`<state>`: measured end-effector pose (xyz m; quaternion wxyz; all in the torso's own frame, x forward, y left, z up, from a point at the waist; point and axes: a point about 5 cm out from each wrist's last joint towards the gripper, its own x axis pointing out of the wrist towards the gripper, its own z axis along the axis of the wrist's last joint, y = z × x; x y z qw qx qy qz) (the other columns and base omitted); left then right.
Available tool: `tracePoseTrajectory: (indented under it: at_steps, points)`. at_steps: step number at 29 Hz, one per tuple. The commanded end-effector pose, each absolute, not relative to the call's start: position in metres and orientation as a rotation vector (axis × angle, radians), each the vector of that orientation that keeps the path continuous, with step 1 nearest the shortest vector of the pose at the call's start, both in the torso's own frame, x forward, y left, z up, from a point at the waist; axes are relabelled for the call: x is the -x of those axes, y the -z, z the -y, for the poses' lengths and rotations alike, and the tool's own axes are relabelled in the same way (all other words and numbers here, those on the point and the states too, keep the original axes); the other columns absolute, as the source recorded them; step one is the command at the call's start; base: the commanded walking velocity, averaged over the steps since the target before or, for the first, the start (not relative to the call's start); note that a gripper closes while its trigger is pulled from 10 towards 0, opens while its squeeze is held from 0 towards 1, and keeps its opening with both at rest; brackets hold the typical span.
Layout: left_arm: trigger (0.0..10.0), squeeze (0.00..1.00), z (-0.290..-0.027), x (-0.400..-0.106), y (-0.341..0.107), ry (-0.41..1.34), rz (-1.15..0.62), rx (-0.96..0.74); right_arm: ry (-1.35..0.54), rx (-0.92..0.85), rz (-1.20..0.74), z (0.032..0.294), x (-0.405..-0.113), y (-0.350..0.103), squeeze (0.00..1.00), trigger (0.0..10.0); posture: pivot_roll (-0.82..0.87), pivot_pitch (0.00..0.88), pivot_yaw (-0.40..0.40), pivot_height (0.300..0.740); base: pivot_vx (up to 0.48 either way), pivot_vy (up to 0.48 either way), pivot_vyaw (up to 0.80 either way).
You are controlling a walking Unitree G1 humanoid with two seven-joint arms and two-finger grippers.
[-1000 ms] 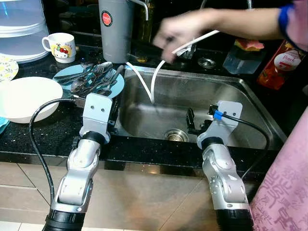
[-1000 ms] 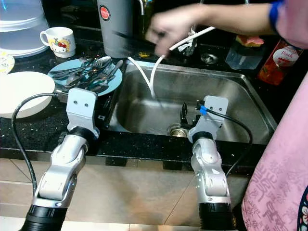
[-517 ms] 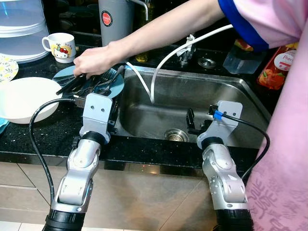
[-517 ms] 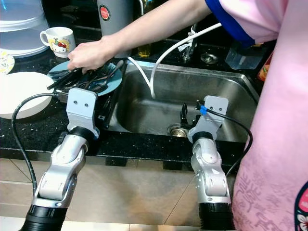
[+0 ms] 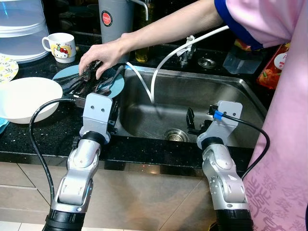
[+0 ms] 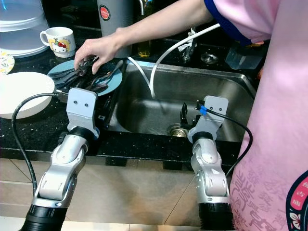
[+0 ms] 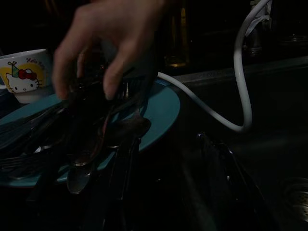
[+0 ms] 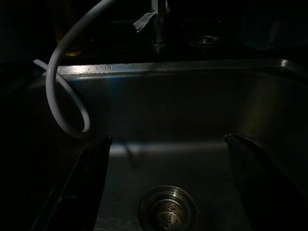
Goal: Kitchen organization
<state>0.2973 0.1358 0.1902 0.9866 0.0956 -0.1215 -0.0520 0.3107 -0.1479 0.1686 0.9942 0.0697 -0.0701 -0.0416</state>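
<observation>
A white hose (image 5: 159, 65) loops from the upper middle into the steel sink (image 5: 240, 91). At right, a person's pink garment (image 5: 288, 163) fills the edge; a red-labelled bottle (image 5: 275, 67) stands behind.

One blue plate (image 5: 114, 85) with a cutlery pile (image 5: 91, 83), count unreadable. One white bowl (image 5: 24, 97). One mug (image 5: 60, 46). One sink (image 5: 240, 91), one drain (image 5: 176, 135), one white hose (image 5: 159, 72). One grey canister (image 5: 115, 26). One person's hand (image 5: 100, 54). Two robot arms.
</observation>
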Motion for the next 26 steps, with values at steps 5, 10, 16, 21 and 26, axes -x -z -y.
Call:
tracePoseTrajectory:
  at_steps: [5, 10, 16, 21, 26]
  points:
    - [10.0, 0.00, -0.131, -0.298, -0.170, 0.121, 0.150, -0.189, 0.098, -0.139, 0.118, 0.151, -0.310, -0.163, 0.00, 10.0, 0.23, 0.041, -0.097, 0.740, 0.000, 0.000, 0.00]
    - [10.0, 0.00, -0.131, -0.297, -0.169, 0.121, 0.149, -0.189, 0.098, -0.139, 0.119, 0.151, -0.310, -0.164, 0.00, 10.0, 0.23, 0.042, -0.095, 0.740, 0.000, 0.000, 0.00]
    - [10.0, 0.00, -0.131, -0.298, -0.169, 0.119, 0.148, -0.190, 0.097, -0.139, 0.119, 0.150, -0.310, -0.164, 0.00, 10.0, 0.23, 0.041, -0.097, 0.740, 0.000, 0.000, 0.00]
    - [10.0, 0.00, -0.131, -0.299, -0.175, 0.110, 0.164, -0.216, 0.093, -0.149, 0.141, 0.149, -0.310, -0.171, 0.00, 10.0, 0.24, 0.043, -0.096, 0.740, 0.000, 0.000, 0.00]
    - [10.0, 0.00, -0.129, -0.302, -0.197, 0.095, 0.237, -0.269, 0.091, -0.165, 0.186, 0.150, -0.313, -0.186, 0.00, 10.0, 0.24, 0.040, -0.095, 0.740, 0.000, 0.000, 0.00]
